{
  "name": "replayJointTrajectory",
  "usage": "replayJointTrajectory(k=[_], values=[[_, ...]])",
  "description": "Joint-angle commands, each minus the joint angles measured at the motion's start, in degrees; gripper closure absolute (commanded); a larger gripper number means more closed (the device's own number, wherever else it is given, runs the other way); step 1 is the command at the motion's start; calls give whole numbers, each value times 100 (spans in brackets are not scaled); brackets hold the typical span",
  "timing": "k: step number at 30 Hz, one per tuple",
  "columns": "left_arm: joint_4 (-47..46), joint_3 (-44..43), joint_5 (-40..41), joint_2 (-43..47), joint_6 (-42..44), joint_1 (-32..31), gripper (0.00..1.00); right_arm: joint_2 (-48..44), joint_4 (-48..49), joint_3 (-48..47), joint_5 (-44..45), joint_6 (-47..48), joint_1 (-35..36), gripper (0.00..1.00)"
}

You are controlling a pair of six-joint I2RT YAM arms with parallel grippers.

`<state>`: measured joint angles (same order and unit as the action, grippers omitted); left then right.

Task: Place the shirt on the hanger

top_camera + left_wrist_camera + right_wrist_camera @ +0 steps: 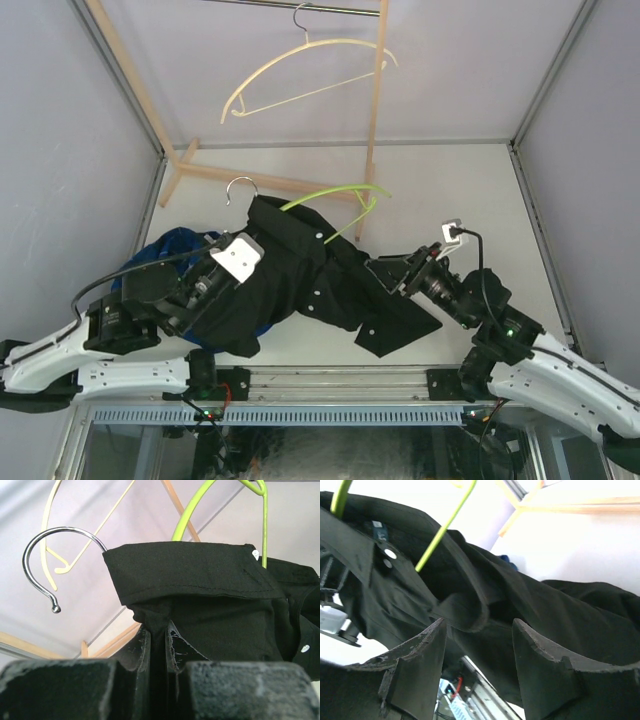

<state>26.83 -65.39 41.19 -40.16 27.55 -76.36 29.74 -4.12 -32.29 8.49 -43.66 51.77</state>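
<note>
The black shirt (pixel 300 285) hangs draped between my two arms above the table. Its collar (pixel 200 572) sits over the lime-green hanger (pixel 340 195), whose metal hook (pixel 40 545) sticks out to the left. One green arm of the hanger (pixel 442 530) shows bare above the cloth. My left gripper (pixel 157 630) is shut on a fold of the shirt just under the collar. My right gripper (pixel 479 630) stands open at the shirt's right side, its fingers (pixel 427 650) apart with black cloth just beyond their tips.
A cream hanger (pixel 300 65) hangs from the rail of a wooden rack (pixel 375 110) at the back. A blue garment (pixel 170 250) lies bunched under my left arm. Grey walls close in both sides.
</note>
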Motion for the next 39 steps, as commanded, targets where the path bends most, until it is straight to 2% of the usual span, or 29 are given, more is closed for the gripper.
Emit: replayJointTrajectory(k=[1, 12, 21, 26, 30, 35, 37, 39], values=[[-825, 27, 101, -63, 214, 14, 100, 400, 1310, -27, -291, -583, -2, 45], [-929, -1, -28, -135, 259, 15, 100, 1076, 1480, -25, -225, -803, 0, 46], [-951, 28, 21, -76, 260, 14, 100, 1420, 1723, 48, -413, -935, -2, 59], [-968, 26, 4, 2, 252, 13, 100, 1535, 1700, 95, -386, -951, -9, 53], [-978, 17, -6, 20, 266, 13, 100, 1645, 1749, 93, -438, -959, -9, 53], [-966, 87, -2, 43, 239, 8, 100, 1578, 2021, 171, -514, -872, -9, 77], [-926, 111, -20, 62, 201, 13, 100, 1405, 1894, 179, -352, -728, -28, 91], [-839, 116, -94, 96, 119, 15, 100, 1176, 1674, 174, -153, -603, -109, 99]])
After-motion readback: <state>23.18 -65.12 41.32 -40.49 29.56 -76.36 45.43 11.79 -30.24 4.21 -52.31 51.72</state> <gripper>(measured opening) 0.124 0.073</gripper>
